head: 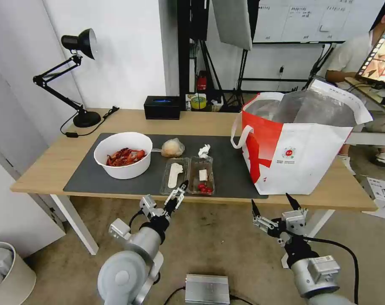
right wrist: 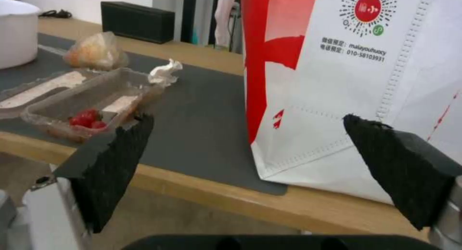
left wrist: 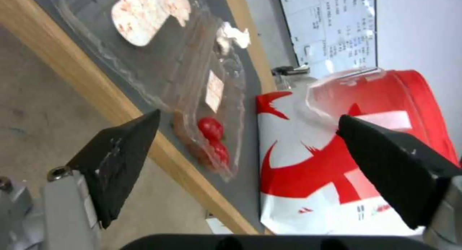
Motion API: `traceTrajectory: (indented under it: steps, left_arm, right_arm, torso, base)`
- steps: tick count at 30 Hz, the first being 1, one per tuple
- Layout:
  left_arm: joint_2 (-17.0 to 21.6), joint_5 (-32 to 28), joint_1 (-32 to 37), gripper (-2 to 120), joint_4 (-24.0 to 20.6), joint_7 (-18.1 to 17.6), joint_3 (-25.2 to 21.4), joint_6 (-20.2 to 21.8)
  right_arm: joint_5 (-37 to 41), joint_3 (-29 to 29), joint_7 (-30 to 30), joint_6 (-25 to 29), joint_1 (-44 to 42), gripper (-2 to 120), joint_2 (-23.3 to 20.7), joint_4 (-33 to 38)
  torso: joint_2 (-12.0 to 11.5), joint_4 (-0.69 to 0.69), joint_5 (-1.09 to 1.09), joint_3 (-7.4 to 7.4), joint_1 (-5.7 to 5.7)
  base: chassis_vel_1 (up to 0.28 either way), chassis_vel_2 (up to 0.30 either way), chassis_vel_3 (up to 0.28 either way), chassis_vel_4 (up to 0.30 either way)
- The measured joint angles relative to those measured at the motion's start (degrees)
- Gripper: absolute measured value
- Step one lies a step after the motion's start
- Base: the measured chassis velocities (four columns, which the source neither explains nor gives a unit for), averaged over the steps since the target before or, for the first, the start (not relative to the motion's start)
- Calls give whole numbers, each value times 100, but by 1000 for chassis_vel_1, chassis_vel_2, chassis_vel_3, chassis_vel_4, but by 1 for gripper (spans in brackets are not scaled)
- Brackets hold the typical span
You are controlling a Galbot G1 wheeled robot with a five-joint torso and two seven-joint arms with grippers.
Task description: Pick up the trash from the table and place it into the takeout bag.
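On the table (head: 48,161) a dark mat (head: 232,171) carries the trash. A white bowl of red crayfish shells (head: 123,155) is at the left, then a small clear bag with a beige lump (head: 172,148) and a crumpled white tissue (head: 204,150). A clear hinged tray (head: 187,176) lies by the front edge. The white-and-red takeout bag (head: 302,146) stands open at the right. My left gripper (head: 180,190) is open just in front of the tray (left wrist: 192,80). My right gripper (head: 270,198) is open in front of the table edge, facing the bag (right wrist: 346,80).
A black desk lamp (head: 74,72) and a black tissue box (head: 161,107) stand along the table's back. On the floor are a white bin (head: 6,271) at the left, a grey metal box (head: 207,289) between the arms and a carton (head: 380,190) at the right.
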Motion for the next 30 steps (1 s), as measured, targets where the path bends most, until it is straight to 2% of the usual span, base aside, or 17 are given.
traceTrajectory:
  steps: [10, 21, 30]
  left_arm:
    - [4, -13, -246, 100, 197, -531, 119, 86]
    - [7, -20, -437, 100, 304, -711, 157, 75]
    - [9, -19, -711, 100, 558, -852, 307, 75]
  right_arm:
    - [-41, 19, 25, 16, -37, 100, 26, 20]
    - [-56, 10, 36, 23, -6, 100, 34, -24]
    - [-73, 24, 40, 30, -5, 100, 48, -33]
  torso:
    - [0, 0, 0, 0, 0]
    - [0, 0, 0, 0, 0]
    - [0, 0, 0, 0, 0]
  base:
    - [0, 0, 0, 0]
    - [0, 0, 0, 0]
    - [0, 0, 0, 0]
